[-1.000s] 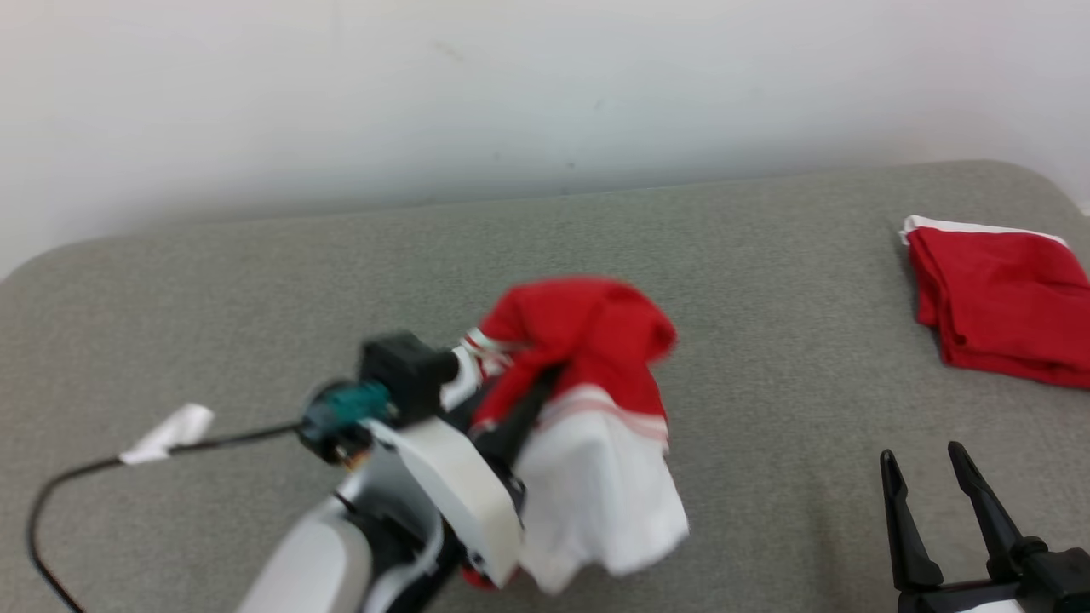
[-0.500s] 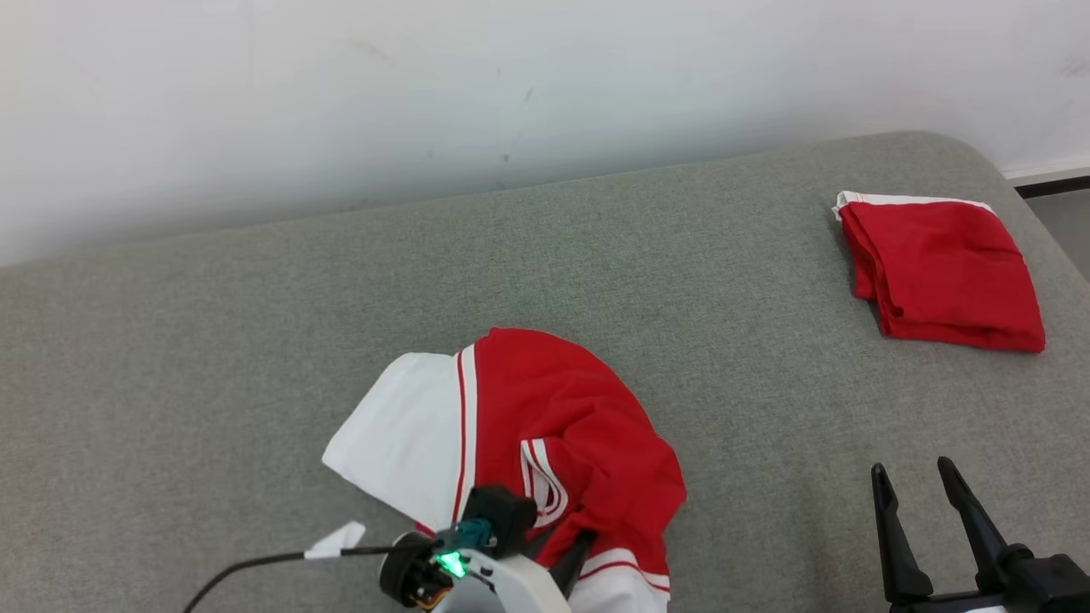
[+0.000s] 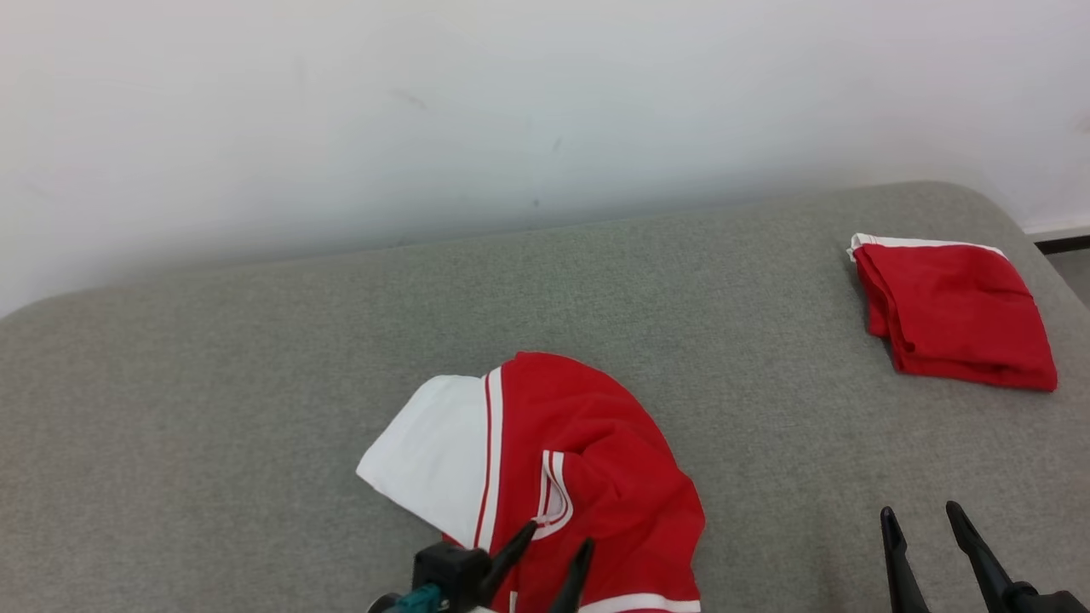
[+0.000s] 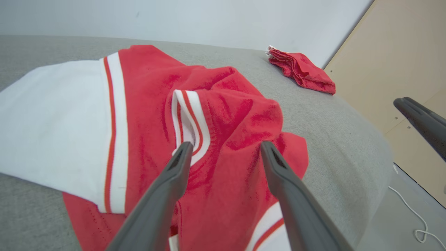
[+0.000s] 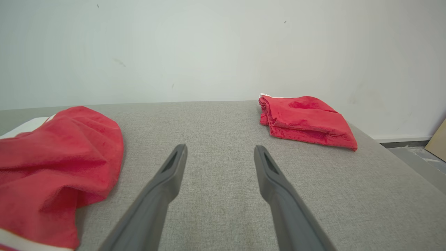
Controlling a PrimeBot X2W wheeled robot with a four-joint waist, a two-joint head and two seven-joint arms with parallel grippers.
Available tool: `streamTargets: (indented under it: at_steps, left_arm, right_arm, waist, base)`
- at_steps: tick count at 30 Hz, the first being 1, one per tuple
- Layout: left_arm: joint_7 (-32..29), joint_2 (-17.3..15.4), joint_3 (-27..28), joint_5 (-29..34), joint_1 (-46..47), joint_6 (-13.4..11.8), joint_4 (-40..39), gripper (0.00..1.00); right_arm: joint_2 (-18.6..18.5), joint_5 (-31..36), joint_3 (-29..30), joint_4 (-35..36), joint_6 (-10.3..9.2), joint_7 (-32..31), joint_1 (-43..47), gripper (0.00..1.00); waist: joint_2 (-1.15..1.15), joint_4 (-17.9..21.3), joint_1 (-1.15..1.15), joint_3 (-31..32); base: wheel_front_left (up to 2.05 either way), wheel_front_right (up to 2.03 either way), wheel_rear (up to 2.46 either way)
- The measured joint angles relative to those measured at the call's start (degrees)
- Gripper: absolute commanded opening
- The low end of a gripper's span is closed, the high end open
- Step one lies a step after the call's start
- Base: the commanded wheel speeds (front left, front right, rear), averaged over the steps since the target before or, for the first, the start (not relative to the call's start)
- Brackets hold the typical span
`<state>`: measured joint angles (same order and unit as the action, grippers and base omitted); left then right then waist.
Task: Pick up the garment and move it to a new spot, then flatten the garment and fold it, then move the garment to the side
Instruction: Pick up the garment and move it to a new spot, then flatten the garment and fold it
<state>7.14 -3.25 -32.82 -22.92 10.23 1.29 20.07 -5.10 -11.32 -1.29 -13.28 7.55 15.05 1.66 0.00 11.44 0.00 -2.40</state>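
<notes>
White wall point(image 3: 545, 102), faintly scuffed, at the back. Grey woven upholstered surface point(image 3: 213, 383), rounded corners, set against it. Beige panel point(image 4: 400, 69) and white cable point(image 4: 414, 223) beyond its right end. Garment point(image 3: 588, 460), red with white panel and striped trim, crumpled at the near middle. Folded red cloth point(image 3: 954, 311), far right, well apart. Left gripper point(image 3: 559, 533), jaws spread over the garment, pinching nothing. Right gripper point(image 3: 920, 508), jaws spread above bare fabric.
</notes>
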Motion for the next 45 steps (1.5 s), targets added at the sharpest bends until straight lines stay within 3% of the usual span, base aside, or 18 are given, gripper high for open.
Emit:
streamTargets:
  at_steps: [11, 16, 21, 24, 32, 40, 45]
  left_arm:
    - [6.0, -6.4, 7.5, 0.1, -9.1, -7.4, -11.1, 1.00]
    - [7.6, -7.3, 10.7, 0.6, -12.9, -8.7, -13.2, 1.00]
    - [8.0, -7.2, 14.4, 4.3, -16.1, -8.7, -16.0, 1.00]
    - [8.0, -5.6, 18.1, 6.1, -18.7, -8.3, -17.5, 1.00]
    - [8.0, -1.9, 26.8, 11.0, -23.4, -4.8, -19.5, 1.00]
    - [8.0, -0.2, 30.3, 12.9, -24.3, -1.2, -19.5, 1.00]
    - [8.0, 0.2, 30.9, 13.4, -24.3, -0.2, -19.4, 1.00]
  right_arm:
    - [-0.5, 0.8, 2.0, 1.9, 0.00, 0.0, 1.6, 1.00]
    - [-0.8, 1.2, 2.6, 2.2, 0.00, 0.0, 2.2, 1.00]
    - [-0.7, 1.7, 2.6, 2.2, 0.00, 0.0, 2.6, 1.00]
    - [-0.5, 1.7, 2.6, 2.2, 0.00, 0.0, 3.1, 1.00]
    - [0.4, 1.8, 2.6, 1.3, 0.00, 0.0, 4.6, 1.00]
    - [0.9, 2.0, 2.7, 0.7, 0.00, 0.0, 4.6, 1.00]
    - [1.0, 2.1, 2.7, 0.7, 0.00, 0.0, 4.6, 1.00]
  waist:
    - [0.00, -5.1, 0.00, 2.7]
    - [0.00, -7.2, 0.00, 3.4]
    - [0.00, -8.6, 0.00, 4.1]
    - [0.00, -8.9, 0.00, 4.6]
    - [0.00, -8.6, 0.00, 5.4]
    - [0.00, -8.6, 0.00, 5.1]
    - [0.00, -8.8, 0.00, 4.9]
  base:
    - [0.00, 0.00, 0.00]
    - [0.00, 0.00, 0.00]
    - [0.00, 0.00, 0.00]
    - [0.00, 0.00, 0.00]
    - [0.00, 0.00, 0.00]
    - [0.00, 0.00, 0.00]
    - [0.00, 0.00, 0.00]
